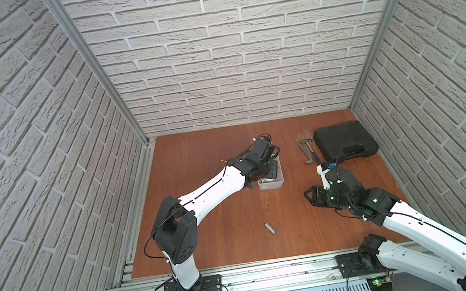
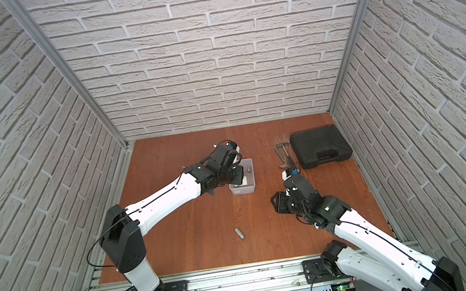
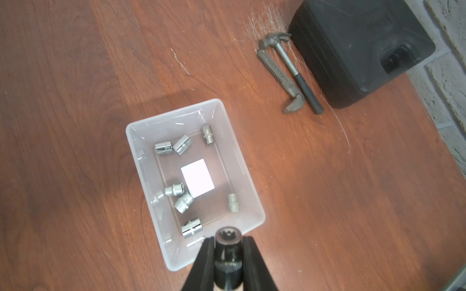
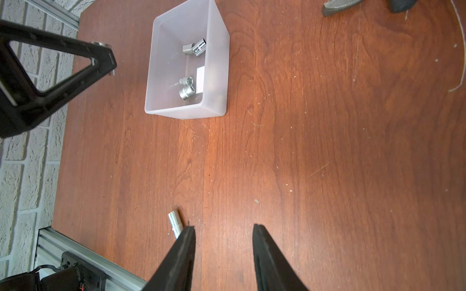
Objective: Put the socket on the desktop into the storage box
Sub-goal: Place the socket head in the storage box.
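My left gripper is shut on a dark socket, held end-on above one corner of the storage box. The pale translucent box stands mid-desktop and holds several shiny sockets around a white square mark. A long silver socket lies alone on the reddish-brown desktop, toward the front; it also shows in a top view. My right gripper hangs open above bare wood, and that silver socket lies just outside one finger.
A black plastic case sits at the back right, with a hammer and a pipe wrench beside it. Brick-pattern walls close three sides. An aluminium rail carrying both arm bases runs along the front.
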